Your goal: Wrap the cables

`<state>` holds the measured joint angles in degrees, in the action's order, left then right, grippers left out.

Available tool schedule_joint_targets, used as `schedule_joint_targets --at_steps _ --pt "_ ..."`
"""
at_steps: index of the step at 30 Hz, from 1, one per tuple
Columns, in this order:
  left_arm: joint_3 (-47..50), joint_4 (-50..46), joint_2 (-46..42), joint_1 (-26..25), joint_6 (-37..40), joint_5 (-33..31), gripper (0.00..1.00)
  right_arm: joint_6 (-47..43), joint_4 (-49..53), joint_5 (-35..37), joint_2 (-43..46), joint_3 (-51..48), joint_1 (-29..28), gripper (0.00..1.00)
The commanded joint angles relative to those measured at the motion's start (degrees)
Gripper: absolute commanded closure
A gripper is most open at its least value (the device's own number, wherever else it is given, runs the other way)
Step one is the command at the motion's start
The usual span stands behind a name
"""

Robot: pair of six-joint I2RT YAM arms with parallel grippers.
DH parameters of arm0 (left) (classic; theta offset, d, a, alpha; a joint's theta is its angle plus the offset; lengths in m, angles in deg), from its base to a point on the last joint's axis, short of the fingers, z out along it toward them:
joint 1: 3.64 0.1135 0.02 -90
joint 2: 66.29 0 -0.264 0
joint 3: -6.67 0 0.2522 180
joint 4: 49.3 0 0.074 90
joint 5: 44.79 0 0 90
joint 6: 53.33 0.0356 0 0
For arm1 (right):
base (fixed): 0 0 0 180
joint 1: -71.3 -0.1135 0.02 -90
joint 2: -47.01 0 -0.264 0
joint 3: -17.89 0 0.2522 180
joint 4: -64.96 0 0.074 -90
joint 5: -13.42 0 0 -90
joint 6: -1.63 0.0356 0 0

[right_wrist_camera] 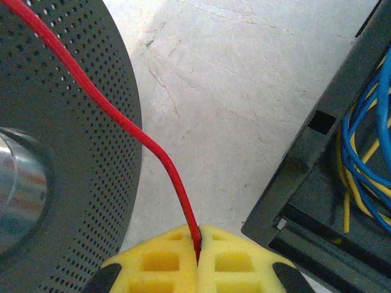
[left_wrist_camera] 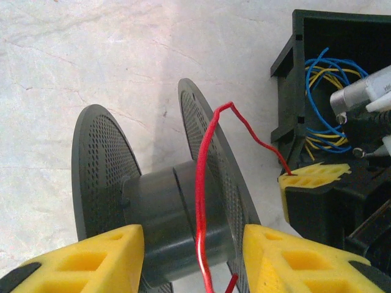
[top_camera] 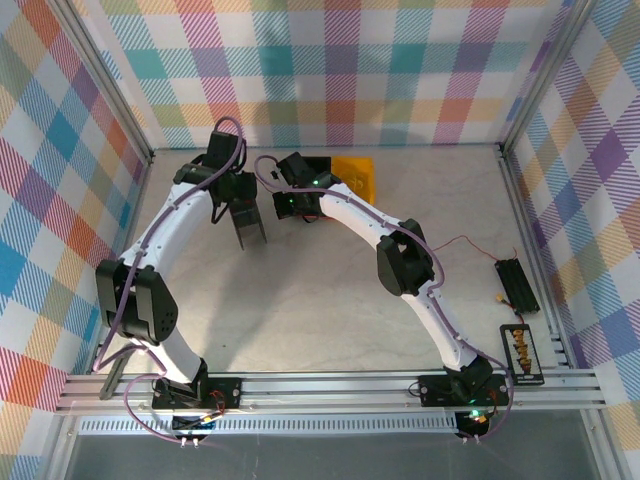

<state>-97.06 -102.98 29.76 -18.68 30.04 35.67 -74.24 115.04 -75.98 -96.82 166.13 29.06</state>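
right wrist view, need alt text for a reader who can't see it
The right gripper, with yellow fingertips, is shut on a thin red wire that runs up and left across the perforated flange of a black spool. Pale marbled table lies behind, and a black box of blue and yellow wires sits at the right edge.

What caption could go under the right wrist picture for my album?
The right gripper pinches the red wire beside the black spool.

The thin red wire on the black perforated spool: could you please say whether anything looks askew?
Yes: the thin red wire loops loosely off the hub of the black perforated spool, crossing its flange rim to the shut right gripper.
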Motion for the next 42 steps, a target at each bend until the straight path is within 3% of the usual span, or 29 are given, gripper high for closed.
schedule_joint_targets --at_steps 1,22,32,42 --pt "-1.6 -1.2 1.7 -1.0 -0.7 1.3 0.53 -0.2 1.0 -0.7 0.0 2.0 -0.5 1.0" --pt "-5.0 -6.3 2.0 -1.1 0.1 -1.1 0.58 -0.2 0.6 -0.9 0.2 2.3 -0.5 1.0" --pt "-7.4 -10.2 2.4 -0.9 1.2 -5.2 0.63 -0.1 0.6 -1.2 0.1 2.1 -0.5 1.0" --pt "-10.2 -15.7 1.5 -0.7 1.6 -7.6 0.47 -0.1 0.3 -1.5 0.0 2.1 -0.5 1.0"
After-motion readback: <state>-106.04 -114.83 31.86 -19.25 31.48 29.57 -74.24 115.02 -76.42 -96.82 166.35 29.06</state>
